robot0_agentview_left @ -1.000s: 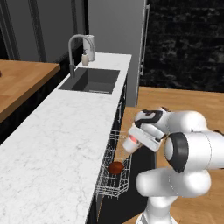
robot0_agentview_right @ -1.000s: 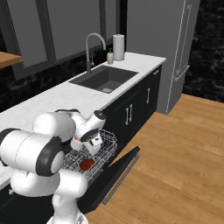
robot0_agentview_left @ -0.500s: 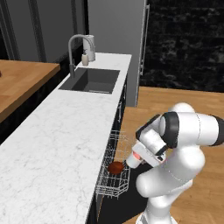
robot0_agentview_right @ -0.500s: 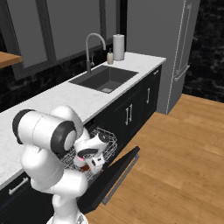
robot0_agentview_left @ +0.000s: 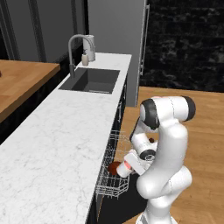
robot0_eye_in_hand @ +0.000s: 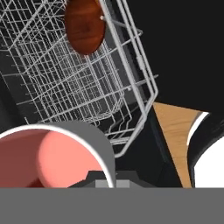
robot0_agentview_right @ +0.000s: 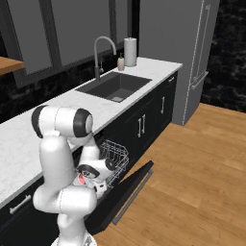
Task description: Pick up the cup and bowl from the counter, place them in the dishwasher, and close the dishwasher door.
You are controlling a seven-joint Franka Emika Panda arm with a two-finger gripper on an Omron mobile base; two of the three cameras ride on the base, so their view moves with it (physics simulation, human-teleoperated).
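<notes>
The cup (robot0_eye_in_hand: 48, 159), pale grey outside and pinkish-red inside, sits right at my gripper (robot0_eye_in_hand: 106, 180), which is shut on its rim. In the left base view my gripper (robot0_agentview_left: 127, 169) hangs low at the near end of the dishwasher's silver wire rack (robot0_agentview_left: 112, 186), over the open dishwasher door (robot0_agentview_right: 126, 191). The dark reddish-brown bowl (robot0_eye_in_hand: 85, 25) lies in the rack (robot0_eye_in_hand: 87, 83), and also shows as the bowl (robot0_agentview_left: 114, 168) just left of my gripper. A red spot of the cup (robot0_agentview_right: 82, 180) shows at my hand. The white marble counter (robot0_agentview_left: 52, 144) runs along the left.
A dark sink (robot0_agentview_left: 92, 81) with a curved faucet (robot0_agentview_left: 75, 48) is set in the counter farther back. A grey fridge (robot0_agentview_right: 192, 53) stands at the counter's end. A brown wooden top (robot0_agentview_left: 19, 78) lies at far left. Wood floor (robot0_agentview_right: 192, 168) spreads to the right.
My arm has folded and swung down, carrying the cup from above the rack to low beside its near end. The bowl has stayed in the rack.
</notes>
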